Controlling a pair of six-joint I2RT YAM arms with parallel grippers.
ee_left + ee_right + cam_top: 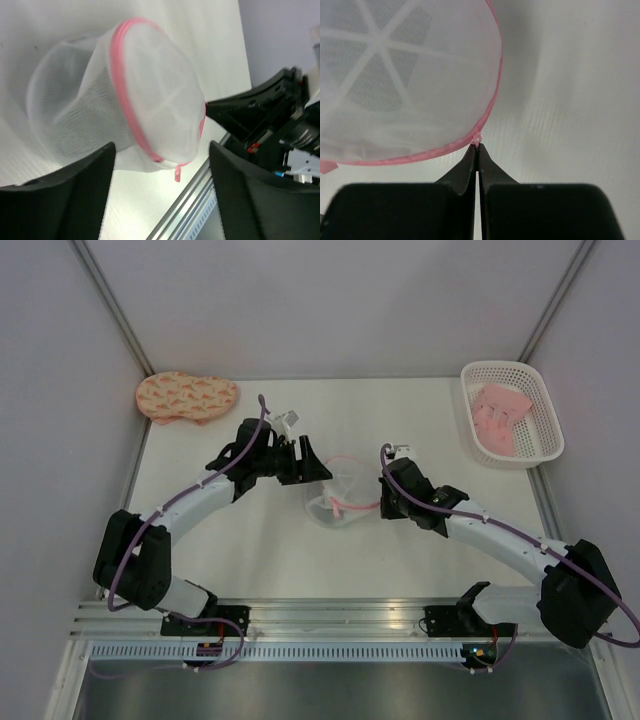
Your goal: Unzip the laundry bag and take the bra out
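The right fingers [466, 172] are pressed shut on a small bit of the pink zipper rim [119, 80] of the laundry bag [405, 75], so the bag is pinned at its edge. The left fingers [70, 200] are spread open with nothing between them; the bag is seen just beyond their tips and is not touched by them. The bag is propped on its side near the middle of the counter [250, 540], between the two arms, with its round mesh face turned toward the left wrist. A pink pull tab [177, 173] is seen hanging at the low end of the rim. Whether the zipper is undone cannot be told, though the rim looks closed on the side shown. The bra is not made out in any view; only grey shading is seen through the mesh. The unzipping step is judged to be in hand. For the next move, the pull tab is to be caught by the left fingers and drawn along the rim while the edge is held fast by the right.
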